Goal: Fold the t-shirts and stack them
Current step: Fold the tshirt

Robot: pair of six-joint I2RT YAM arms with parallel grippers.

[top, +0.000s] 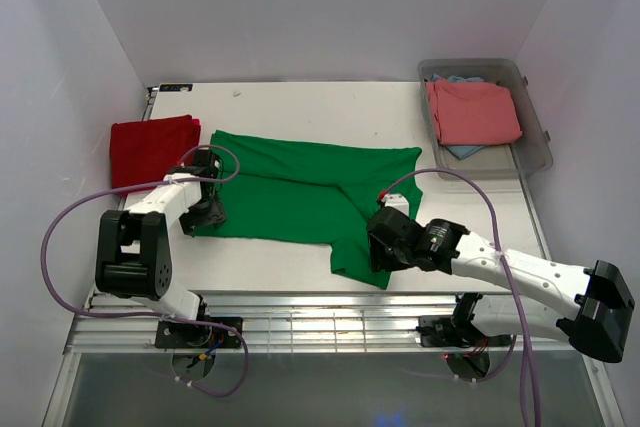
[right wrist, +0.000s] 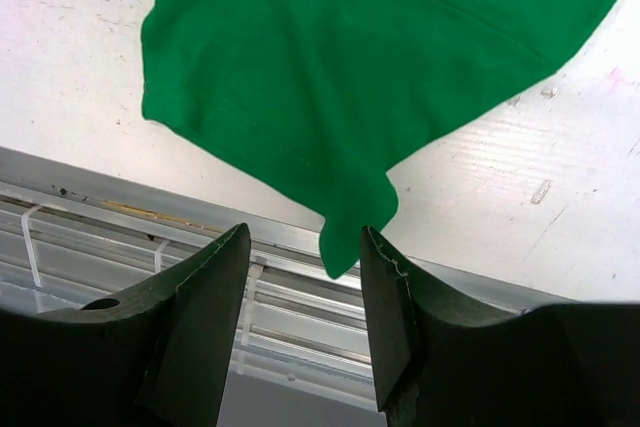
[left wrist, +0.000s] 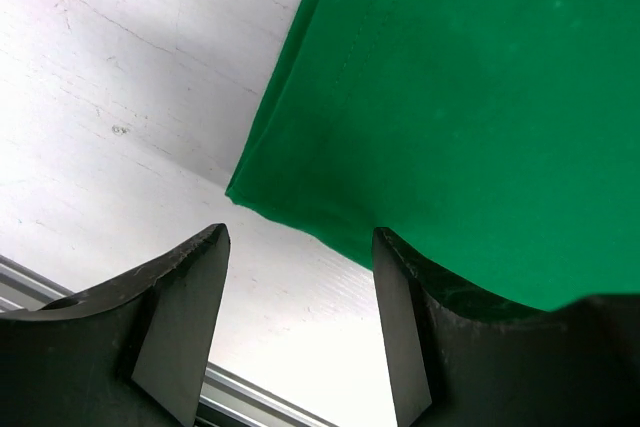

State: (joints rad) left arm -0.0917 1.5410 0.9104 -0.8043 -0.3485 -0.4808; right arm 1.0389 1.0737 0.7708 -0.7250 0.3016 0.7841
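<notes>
The bright green t-shirt lies spread across the middle of the table, one part reaching toward the near edge. My left gripper is open at its near-left corner; in the left wrist view that corner lies just ahead of the fingers, and the right finger overlaps the hem. My right gripper is open at the shirt's near-right tip; in the right wrist view the tip sits between the fingers. The deep red t-shirt lies folded at far left. The salmon-pink t-shirt lies on the light blue one.
A clear plastic bin at the back right holds the pink and blue shirts. An aluminium rail runs along the table's near edge, just under the right gripper. White walls close in the left, back and right sides.
</notes>
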